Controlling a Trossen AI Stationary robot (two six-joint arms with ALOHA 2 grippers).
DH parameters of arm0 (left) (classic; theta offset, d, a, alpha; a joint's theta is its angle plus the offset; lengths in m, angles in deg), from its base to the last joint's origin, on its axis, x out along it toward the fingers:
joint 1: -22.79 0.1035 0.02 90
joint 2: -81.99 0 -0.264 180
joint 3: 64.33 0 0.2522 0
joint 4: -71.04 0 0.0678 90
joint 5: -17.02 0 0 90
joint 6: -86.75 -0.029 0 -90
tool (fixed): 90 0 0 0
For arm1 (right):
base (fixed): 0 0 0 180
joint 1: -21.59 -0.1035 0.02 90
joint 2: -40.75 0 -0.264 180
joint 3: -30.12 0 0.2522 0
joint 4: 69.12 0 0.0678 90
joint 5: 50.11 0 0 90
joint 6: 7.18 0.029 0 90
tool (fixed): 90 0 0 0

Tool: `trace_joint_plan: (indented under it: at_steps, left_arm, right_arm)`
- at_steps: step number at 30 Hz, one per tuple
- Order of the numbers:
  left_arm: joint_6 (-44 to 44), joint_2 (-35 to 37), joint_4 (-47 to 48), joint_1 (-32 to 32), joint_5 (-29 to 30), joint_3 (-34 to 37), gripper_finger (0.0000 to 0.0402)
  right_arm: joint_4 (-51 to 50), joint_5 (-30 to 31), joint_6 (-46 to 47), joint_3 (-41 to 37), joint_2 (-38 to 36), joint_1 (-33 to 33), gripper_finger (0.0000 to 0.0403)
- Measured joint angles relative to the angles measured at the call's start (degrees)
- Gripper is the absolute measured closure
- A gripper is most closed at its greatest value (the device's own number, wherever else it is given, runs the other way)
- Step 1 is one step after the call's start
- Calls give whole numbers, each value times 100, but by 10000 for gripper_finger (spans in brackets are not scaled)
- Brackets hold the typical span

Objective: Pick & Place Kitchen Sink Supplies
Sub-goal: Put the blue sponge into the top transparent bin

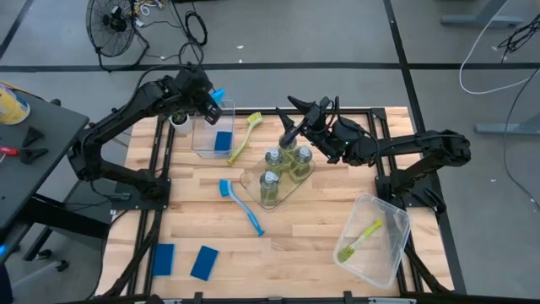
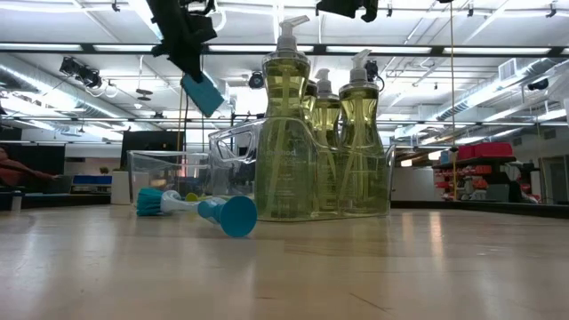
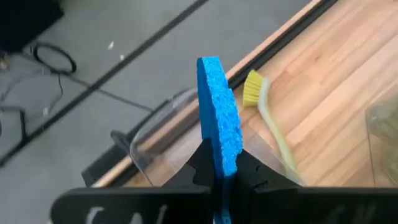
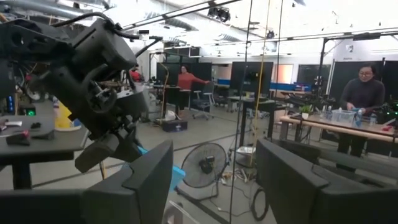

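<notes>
My left gripper (image 1: 209, 98) is shut on a flat blue sponge (image 3: 219, 112) and hovers over the clear bin (image 1: 205, 128) at the table's far left. A second blue sponge (image 1: 223, 140) lies inside that bin. A yellow-green brush (image 1: 243, 137) rests with its handle end by the bin's right wall. My right gripper (image 1: 288, 116) is open in the air, just beyond the bottles of yellow-green liquid (image 1: 283, 167), which stand on a clear tray. A blue brush (image 1: 240, 205) lies on the wood, and two blue sponges (image 1: 184, 260) lie near the front left edge. My left gripper pinches the blue sponge by its flat faces at one end (image 3: 225, 163), between the two fingers (image 3: 200, 167). The fingers come from above, slanting down. The sponge is lifted clear, and its free end (image 2: 204, 94) hangs tilted below the gripper, over the bin.
A second clear bin (image 1: 375, 241) sits tilted at the front right and holds a yellow-green brush (image 1: 359, 239). A white cup (image 1: 179, 121) stands left of the far bin. Black frame rails run along the table's edges. Bare wood lies between the tray and the front edge.
</notes>
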Motion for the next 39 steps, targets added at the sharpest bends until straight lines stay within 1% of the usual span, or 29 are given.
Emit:
trace_joint_plan:
  at_steps: [5,14,20,23,25,27,32,35,37,39]
  left_arm:
    - [299,-146,205,42,1,1,376]
    - [300,-829,267,136,13,1,376]
    - [300,-1233,700,379,11,1,367]
    - [295,-1367,911,445,-124,4,356]
    - [295,-1418,998,466,-352,5,340]
    - [296,-1439,955,463,-454,6,314]
    - [374,-1443,975,442,-363,6,229]
    - [302,-1443,1064,445,-476,6,186]
    - [323,-1424,1192,442,-652,6,167]
    - [376,-1374,1320,412,-818,6,158]
  right_arm:
    - [-44,0,0,0,-1,0,172]
    - [-74,-9,345,0,-1,-11,172]
    - [-74,0,260,0,-3,-99,172]
    - [-113,2,260,0,-3,-142,172]
    - [-193,0,258,0,-3,-160,172]
    - [-281,0,258,0,-3,-158,172]
    - [-389,2,258,0,-3,-155,172]
    - [-393,2,258,0,-3,-155,172]
    - [-395,2,258,0,-3,-155,172]
    - [-403,2,258,0,-3,-155,172]
